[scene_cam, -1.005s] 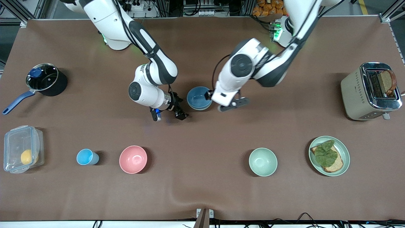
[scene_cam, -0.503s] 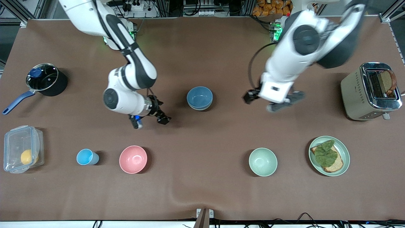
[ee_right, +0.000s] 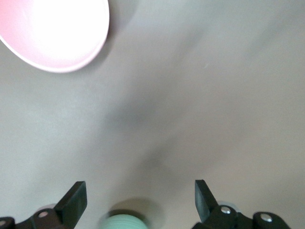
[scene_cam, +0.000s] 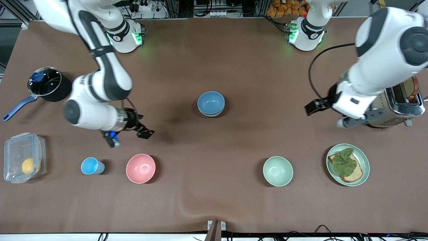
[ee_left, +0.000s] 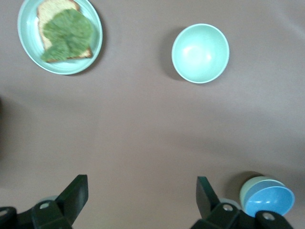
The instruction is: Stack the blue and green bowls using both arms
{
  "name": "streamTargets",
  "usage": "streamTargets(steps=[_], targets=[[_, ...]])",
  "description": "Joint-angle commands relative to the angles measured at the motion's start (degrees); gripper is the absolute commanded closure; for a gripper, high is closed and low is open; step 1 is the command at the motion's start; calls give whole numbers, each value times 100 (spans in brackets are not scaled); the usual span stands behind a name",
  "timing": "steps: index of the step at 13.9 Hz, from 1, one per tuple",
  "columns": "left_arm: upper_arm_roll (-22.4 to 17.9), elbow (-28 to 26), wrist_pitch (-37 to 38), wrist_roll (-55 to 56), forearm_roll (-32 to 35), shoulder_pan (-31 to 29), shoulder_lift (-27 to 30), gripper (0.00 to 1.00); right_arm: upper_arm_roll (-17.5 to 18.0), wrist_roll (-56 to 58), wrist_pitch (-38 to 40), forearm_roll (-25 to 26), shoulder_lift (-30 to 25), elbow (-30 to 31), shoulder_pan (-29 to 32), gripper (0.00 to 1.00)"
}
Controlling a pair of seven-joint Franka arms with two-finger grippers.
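Round matte blue bowl (scene_cam: 211, 103) is seen nested in pale sage-green bowl (ee_left: 251, 185) mid-counter (scene_cam: 214, 60), so left tool (scene_cam: 329, 113) and right tool (scene_cam: 130, 137) are spread, empty.

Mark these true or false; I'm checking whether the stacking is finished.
1. The blue bowl sits inside the green bowl. True.
2. The left tool grips the blue bowl. False: it is open and empty, over the table beside the toaster.
3. The right tool is open. True.
4. The pink bowl holds bread. False: it is empty; the bread lies on the green plate.
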State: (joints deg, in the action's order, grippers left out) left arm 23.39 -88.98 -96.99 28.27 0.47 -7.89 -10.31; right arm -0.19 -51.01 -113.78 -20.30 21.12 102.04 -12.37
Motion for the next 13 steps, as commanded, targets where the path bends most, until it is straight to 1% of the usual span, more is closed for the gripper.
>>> streamTargets(steps=[1,2,3,4,5,7,8,9,10,11,13], targets=[[70,-23,145,-567,94,-309,205,0,238,126,470,578,-64,-394,418,0],[70,-40,232,-777,94,-388,240,0,369,179,505,693,-73,-447,567,0],[70,-40,425,-997,94,-467,275,0,414,301,514,781,-108,-474,656,0],[-17,-40,487,-1225,85,-468,267,0,423,424,514,861,-152,-483,718,0],[-323,-49,540,-1402,93,-259,319,0,440,591,514,914,-187,-544,849,0],[-1252,-75,619,-1578,85,574,503,0,738,951,514,958,-292,-580,1279,0],[-1588,-101,690,-1649,85,882,582,0,765,988,541,1115,-345,-580,1307,0],[-1757,-102,760,-1684,85,1016,679,0,835,997,593,1447,-441,-589,1342,0],[-1785,-102,804,-1728,85,1026,723,0,1123,997,602,1842,-538,-589,1516,0],[-1794,-102,874,-1729,85,1035,811,0,1387,997,611,2115,-643,-580,1718,0],[-1794,-49,1146,-1755,85,1035,925,0,1398,1032,769,2180,-837,-719,1712,0]])
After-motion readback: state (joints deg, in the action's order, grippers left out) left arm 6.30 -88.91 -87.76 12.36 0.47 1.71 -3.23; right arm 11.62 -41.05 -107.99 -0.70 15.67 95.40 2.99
